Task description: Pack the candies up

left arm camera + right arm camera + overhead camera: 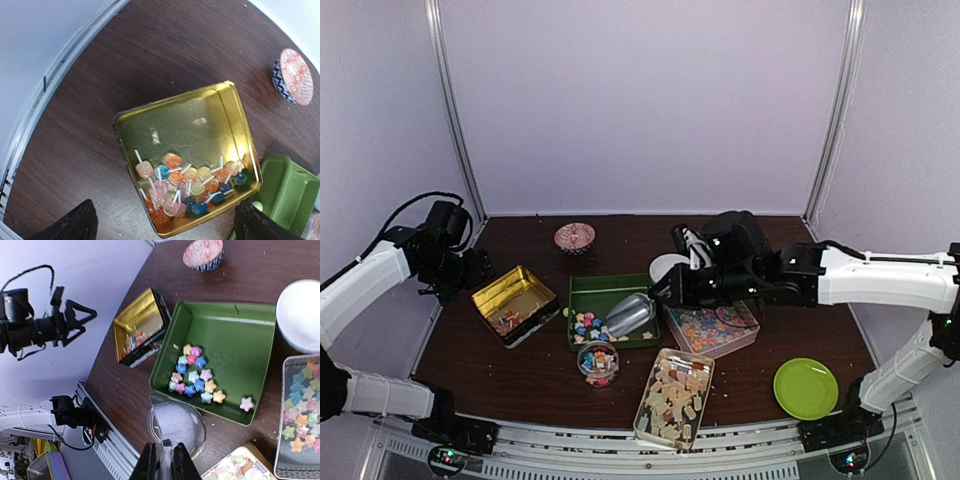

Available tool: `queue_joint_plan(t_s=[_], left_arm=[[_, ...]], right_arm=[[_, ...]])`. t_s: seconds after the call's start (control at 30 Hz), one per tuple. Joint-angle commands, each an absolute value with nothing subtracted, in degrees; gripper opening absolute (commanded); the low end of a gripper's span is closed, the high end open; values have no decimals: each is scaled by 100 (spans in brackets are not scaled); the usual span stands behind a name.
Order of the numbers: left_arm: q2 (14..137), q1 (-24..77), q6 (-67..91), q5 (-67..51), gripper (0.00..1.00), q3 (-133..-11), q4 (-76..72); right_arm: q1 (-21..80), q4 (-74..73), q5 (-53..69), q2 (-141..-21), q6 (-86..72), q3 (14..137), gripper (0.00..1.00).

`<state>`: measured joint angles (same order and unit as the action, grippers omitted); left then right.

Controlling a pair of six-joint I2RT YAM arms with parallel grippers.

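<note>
Plainly, right claw (165, 452) grips a metal scoop (176, 422) near the tray's (240, 330) candies (195, 377).

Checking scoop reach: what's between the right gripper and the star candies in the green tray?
Only the metal scoop the right gripper holds, its bowl over the green tray's near rim, short of the star candies. Right wrist view.

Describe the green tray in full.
The green tray is square, with low upright walls and rounded corners, glossy like plastic or painted metal. It lies flat on the dark table, the gold tin close at its left; contact unclear. Pastel star candies cluster in its near left part, one pink star apart; the far half is mostly bare. A metal scoop, held by the right gripper, hangs over its near rim.
</note>
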<state>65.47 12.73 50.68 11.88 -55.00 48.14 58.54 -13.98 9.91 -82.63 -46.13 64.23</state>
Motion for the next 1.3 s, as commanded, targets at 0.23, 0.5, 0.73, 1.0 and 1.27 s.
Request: queue_joint_plan(t_s=[0.23, 0.5, 0.73, 1.0, 1.27], left_arm=[[6893, 4145, 4117, 2146, 95, -6503, 4167], [8833, 5387, 3288, 1563, 90, -7997, 3783], [10481, 5447, 4248, 932, 86, -9428, 3917], [11903, 5831, 5970, 1359, 79, -11015, 5280], [12677, 5933, 6625, 1093, 73, -11810, 6133]], right_arm=[[5090, -2301, -1141, -5811, -4060, 5476, 0], [4632, -1762, -1458, -4731, -4654, 3685, 0], [4603, -1373, -1440, -4685, -4851, 3268, 0], [4562, -1452, -1747, -4268, -4866, 3109, 0], [4535, -1375, -1734, -3972, -4931, 2845, 0]])
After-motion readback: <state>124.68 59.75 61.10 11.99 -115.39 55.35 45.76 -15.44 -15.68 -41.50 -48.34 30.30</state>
